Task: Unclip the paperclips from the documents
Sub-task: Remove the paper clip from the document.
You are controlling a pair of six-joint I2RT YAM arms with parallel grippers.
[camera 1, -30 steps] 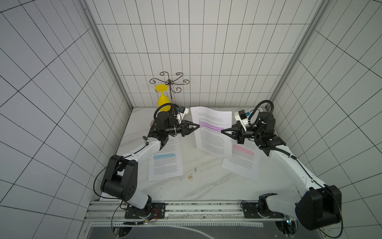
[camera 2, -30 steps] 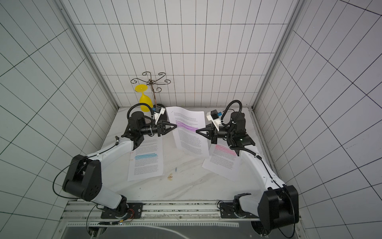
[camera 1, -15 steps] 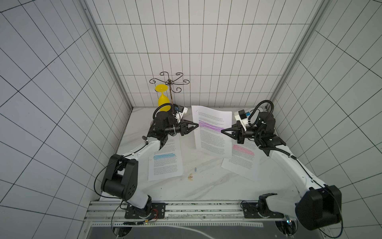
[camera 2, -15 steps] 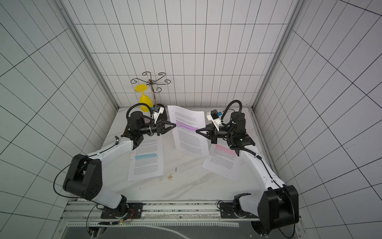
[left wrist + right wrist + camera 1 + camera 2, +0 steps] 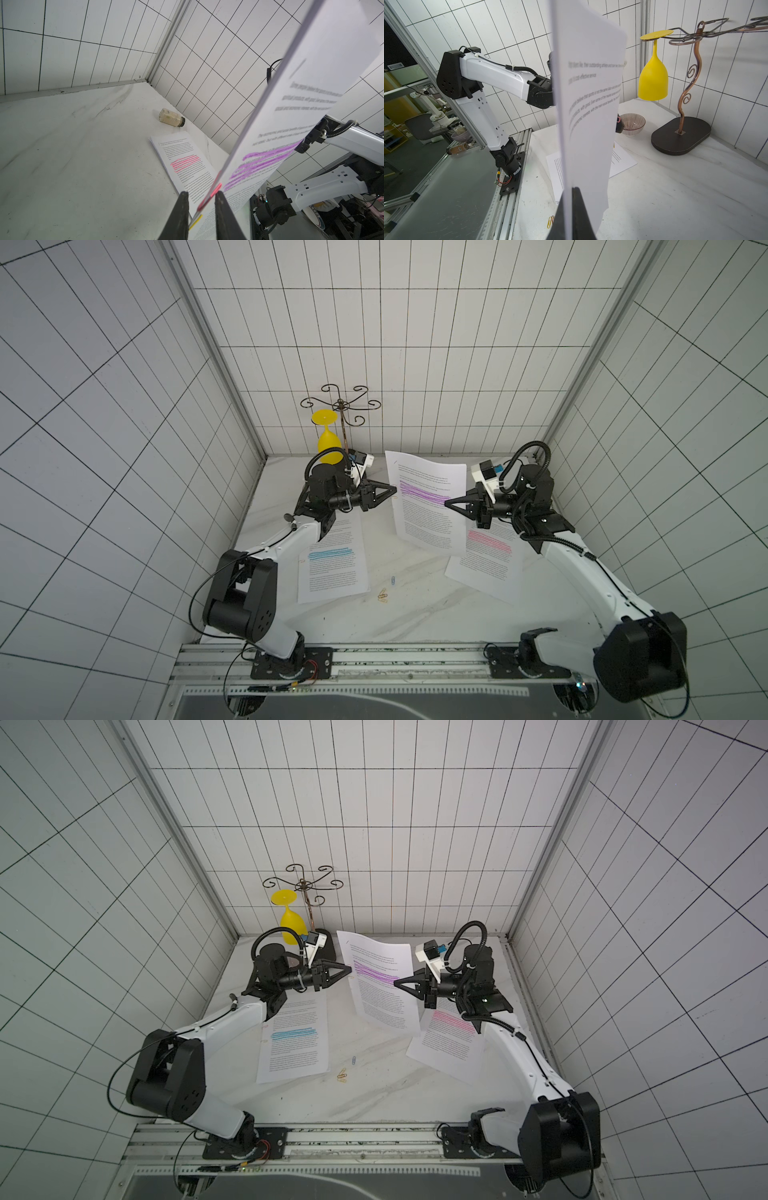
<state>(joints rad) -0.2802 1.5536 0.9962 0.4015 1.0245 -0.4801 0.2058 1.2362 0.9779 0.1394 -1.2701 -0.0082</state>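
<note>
The purple-highlighted document (image 5: 428, 506) (image 5: 382, 986) hangs upright over the table. My right gripper (image 5: 446, 503) (image 5: 572, 189) is shut on its right edge. My left gripper (image 5: 392, 492) (image 5: 201, 194) is at the opposite edge, jaws slightly open astride it. A pink paperclip (image 5: 216, 188) on that edge lies between the fingers, and a yellow paperclip (image 5: 196, 220) sits further along. The blue-highlighted document (image 5: 332, 568) and the pink-highlighted document (image 5: 488, 560) lie flat. A blue paperclip (image 5: 393, 580) and gold paperclips (image 5: 383, 596) lie loose between them.
A yellow glass (image 5: 329, 439) hangs upside down from a scrolled metal stand (image 5: 681, 135) at the back left. A striped bowl (image 5: 632, 123) sits beside the stand. A small bottle (image 5: 172, 117) lies on its side by the right wall.
The left gripper's tips have eased back a little from the document's edge. The right arm and the held sheets have stayed put.
</note>
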